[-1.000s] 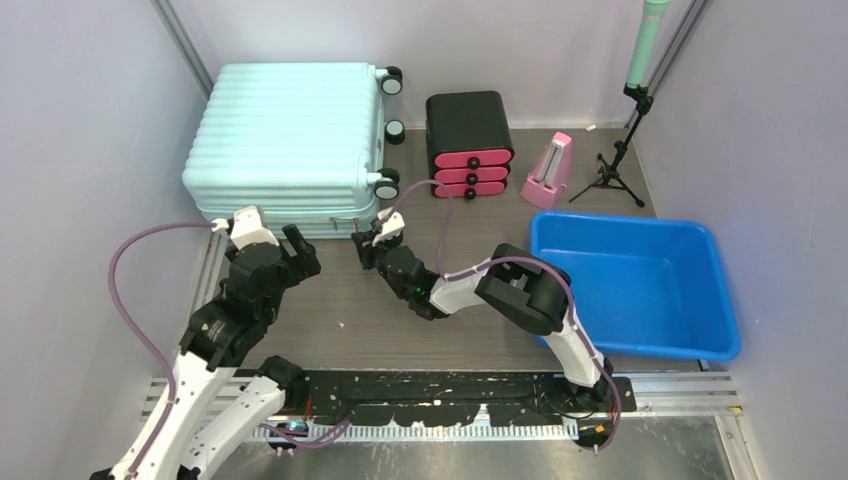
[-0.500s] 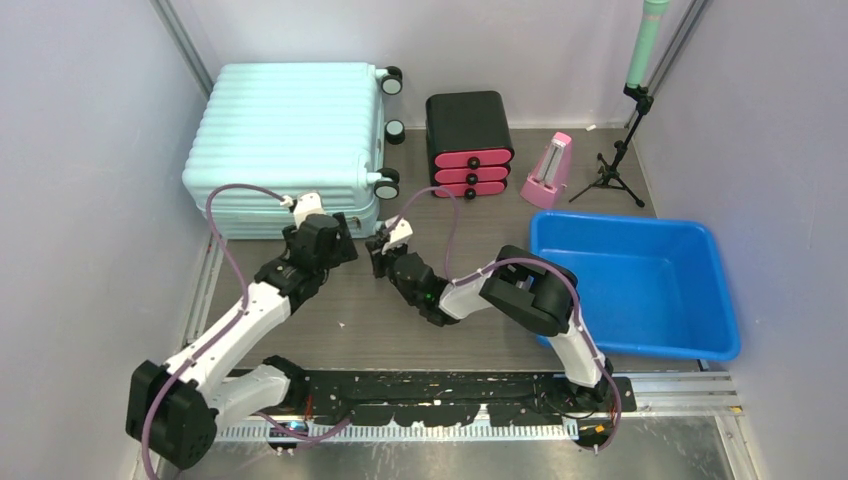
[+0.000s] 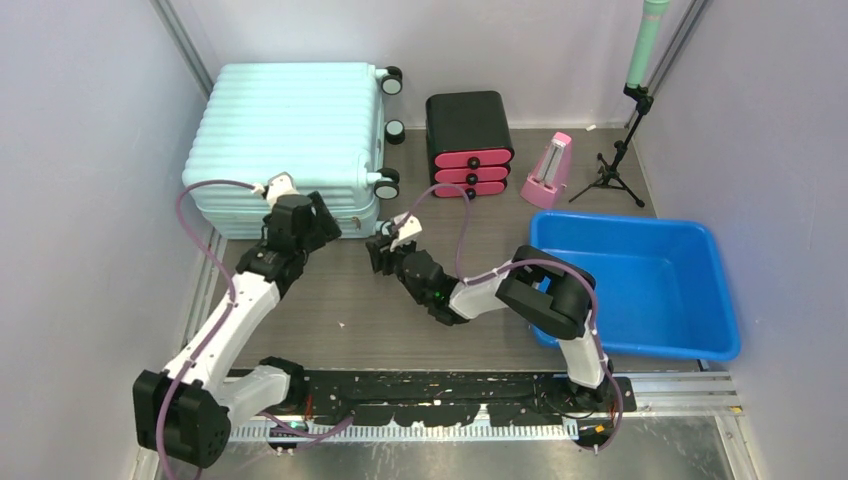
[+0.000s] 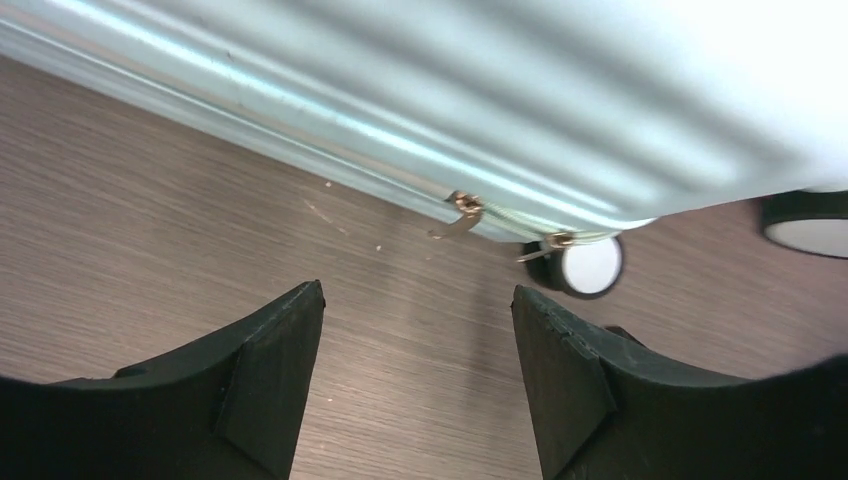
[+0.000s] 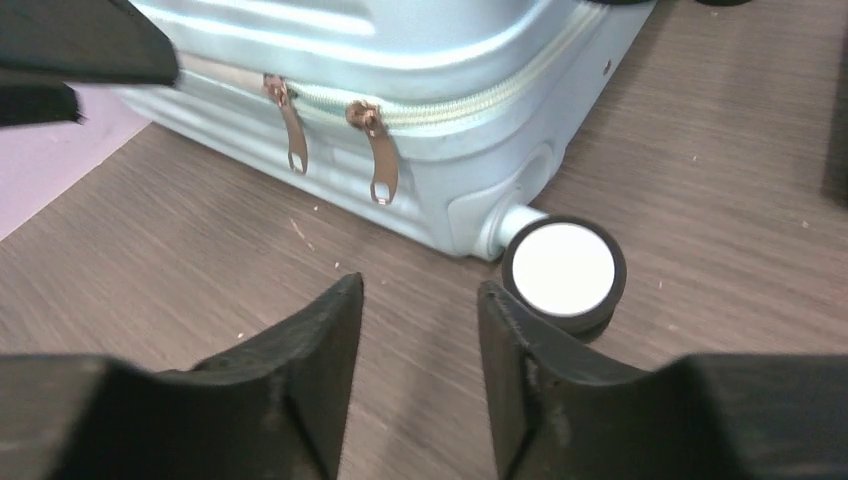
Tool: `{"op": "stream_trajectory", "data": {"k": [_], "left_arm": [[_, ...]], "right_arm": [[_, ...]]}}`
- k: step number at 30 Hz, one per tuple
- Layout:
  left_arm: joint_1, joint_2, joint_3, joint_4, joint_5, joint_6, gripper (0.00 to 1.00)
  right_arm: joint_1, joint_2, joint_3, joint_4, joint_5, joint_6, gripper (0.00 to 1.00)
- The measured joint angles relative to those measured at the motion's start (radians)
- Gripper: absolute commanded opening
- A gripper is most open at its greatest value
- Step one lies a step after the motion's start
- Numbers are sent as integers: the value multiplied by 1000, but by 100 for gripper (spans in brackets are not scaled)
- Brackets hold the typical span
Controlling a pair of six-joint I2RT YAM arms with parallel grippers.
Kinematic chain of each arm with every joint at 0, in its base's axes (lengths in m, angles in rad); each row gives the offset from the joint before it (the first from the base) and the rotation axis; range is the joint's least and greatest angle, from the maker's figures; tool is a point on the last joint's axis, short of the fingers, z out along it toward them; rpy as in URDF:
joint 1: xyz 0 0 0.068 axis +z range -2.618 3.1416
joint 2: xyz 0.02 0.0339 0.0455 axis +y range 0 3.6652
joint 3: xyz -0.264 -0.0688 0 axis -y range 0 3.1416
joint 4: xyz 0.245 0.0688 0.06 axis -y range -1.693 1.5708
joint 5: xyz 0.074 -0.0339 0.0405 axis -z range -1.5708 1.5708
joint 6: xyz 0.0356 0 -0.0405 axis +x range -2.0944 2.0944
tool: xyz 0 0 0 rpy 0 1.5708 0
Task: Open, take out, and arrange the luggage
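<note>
Luggage [image 3: 290, 130] flat at far left, zipped shut | zipper pulls [image 5: 335, 150] side by side near wheel [image 5: 560, 270], untouched | my left gripper [image 4: 417, 300] spread, empty; my right gripper [image 5: 420, 295] parted, empty | done: nothing; left: unzip, open, unpack, arrange

Suitcase [image 3: 290, 135]: pale mint hard shell with horizontal ribs, lying flat on its broad side, closed. Two bronze zip pulls [image 5: 375, 150] hang side by side near a black corner wheel [image 5: 560, 270]. Position: just left of the drawer box [image 3: 468, 140], wheels facing it.
</note>
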Motion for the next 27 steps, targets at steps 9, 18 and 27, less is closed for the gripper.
{"op": "stream_trajectory", "data": {"k": [9,18,27], "left_arm": [[14,-141,235,-139,62,5,72],[14,-197,239,-239,80,29,74],[14,-267,158,-290,77,89,75]], "right_arm": [[-3,24,201,-101,29,40,59],[0,124,343,-180,97,64,58],[18,154,392,-203,197,62,46]]}}
